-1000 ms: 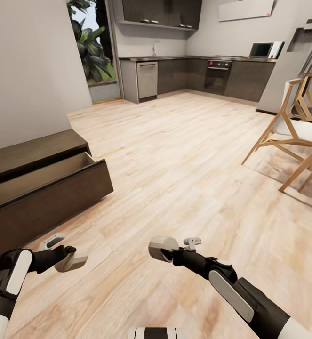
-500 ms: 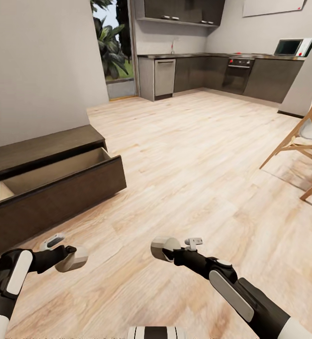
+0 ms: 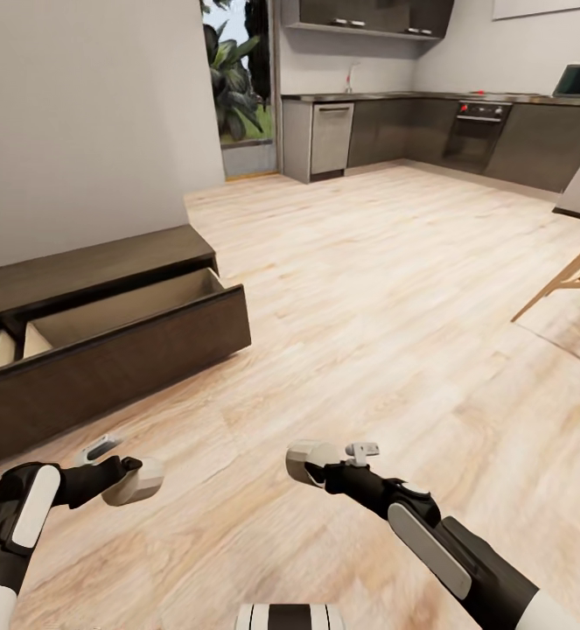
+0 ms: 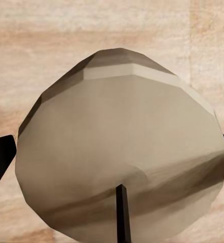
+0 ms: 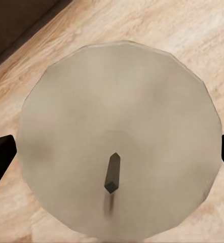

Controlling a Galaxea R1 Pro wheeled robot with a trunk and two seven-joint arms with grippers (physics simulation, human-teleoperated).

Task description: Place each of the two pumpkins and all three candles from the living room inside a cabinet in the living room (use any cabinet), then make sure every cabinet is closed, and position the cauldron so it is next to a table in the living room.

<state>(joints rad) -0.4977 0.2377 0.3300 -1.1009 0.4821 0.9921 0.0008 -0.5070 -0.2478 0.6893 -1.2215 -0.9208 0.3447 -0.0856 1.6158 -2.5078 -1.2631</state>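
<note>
Each of my grippers carries a stubby beige candle. My left gripper (image 3: 130, 477) is shut on one candle (image 3: 139, 480) low at the left; in the left wrist view this candle (image 4: 122, 147) shows its dark wick between black fingertips (image 4: 0, 159). My right gripper (image 3: 311, 462) is shut on another candle (image 3: 305, 460), whose flat top (image 5: 117, 136) and wick face the right wrist camera. The dark-brown cabinet (image 3: 106, 350) stands at the left wall with a drawer (image 3: 123, 306) pulled out, its pale inside showing. Pumpkins, cauldron and table are out of view.
Pale wood floor (image 3: 377, 289) stretches ahead to a dark kitchen (image 3: 464, 131) at the back. A wooden chair leg (image 3: 569, 284) reaches in at the right edge. A glass door with plants (image 3: 237, 87) is at the back left.
The head view has swung left: cabinet and kitchen slid right in the picture, more of the open drawer shows, the chairs left at the right. Both arms hold their candles as before.
</note>
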